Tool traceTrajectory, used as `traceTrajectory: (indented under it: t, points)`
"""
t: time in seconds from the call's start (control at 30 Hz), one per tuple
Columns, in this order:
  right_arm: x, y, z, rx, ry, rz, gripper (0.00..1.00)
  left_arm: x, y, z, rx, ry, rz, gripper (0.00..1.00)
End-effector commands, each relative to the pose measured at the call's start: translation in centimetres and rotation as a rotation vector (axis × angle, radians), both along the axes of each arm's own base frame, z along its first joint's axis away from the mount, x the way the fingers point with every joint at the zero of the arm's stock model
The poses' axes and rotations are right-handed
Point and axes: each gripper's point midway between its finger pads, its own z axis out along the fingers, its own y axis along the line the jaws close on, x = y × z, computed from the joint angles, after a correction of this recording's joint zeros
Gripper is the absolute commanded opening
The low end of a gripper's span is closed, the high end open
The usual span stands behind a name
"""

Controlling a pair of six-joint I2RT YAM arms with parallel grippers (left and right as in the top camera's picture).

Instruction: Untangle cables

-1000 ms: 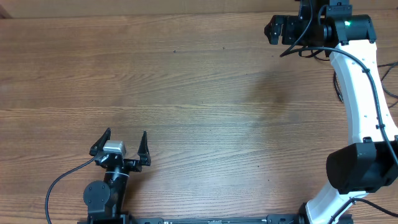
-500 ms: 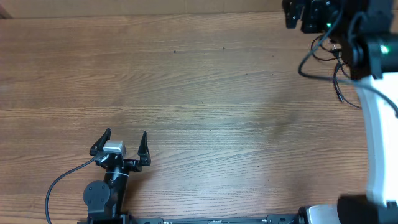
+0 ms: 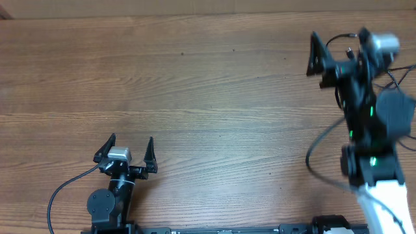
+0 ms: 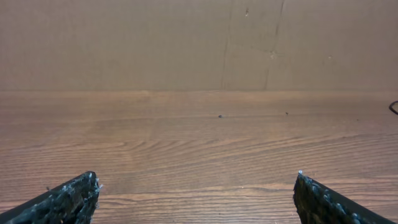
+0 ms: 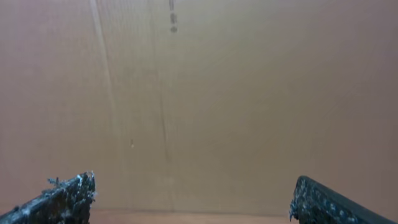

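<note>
Wood-grain table [image 3: 195,84] fills the overhead view, and most of its surface is bare. A brown cardboard wall [image 5: 199,93] closes off the far side. It is nearly all the right wrist camera sees, so that camera shows only a thin strip of the work surface.

The right arm [image 3: 372,162] stands raised over the table's right edge. The right gripper [image 3: 338,40] is spread wide and holds nothing. The left gripper [image 3: 129,146] sits near the front edge, likewise released and empty, well apart from the right side.

The cables [image 3: 404,69] lie at the right edge, largely hidden beneath the right arm. Only a few thin black strands are visible, and their layout cannot be determined.

Hazards:
- A descent made without a view of the bunch may pin several strands together and tighten the loops.
- The arm's own thicker cable [image 3: 311,159] hangs nearby. It may snag, or be grasped in error.
- Thin cords may slip between wide fingers.
</note>
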Motion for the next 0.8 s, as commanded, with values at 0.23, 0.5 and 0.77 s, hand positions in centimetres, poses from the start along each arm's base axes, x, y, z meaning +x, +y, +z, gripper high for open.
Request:
traceTrajectory:
  t: [0.23,0.5,0.77]
  points:
    - [-8.4,-1.3,-9.9,0.016,-0.138,-0.051,1.00,0.0,0.0,0.0,0.022,-0.008,-0.004,0.99]
    - [-10.6,-1.5,-15.1,0.014,-0.117,-0.057,1.00,0.0,0.0,0.0,0.022,-0.008,-0.003,1.00]
    - [-11.1,-1.9,-19.2,0.005,0.042,-0.076,1.00,0.0,0.0,0.0,0.022,-0.008,-0.003,1.00]
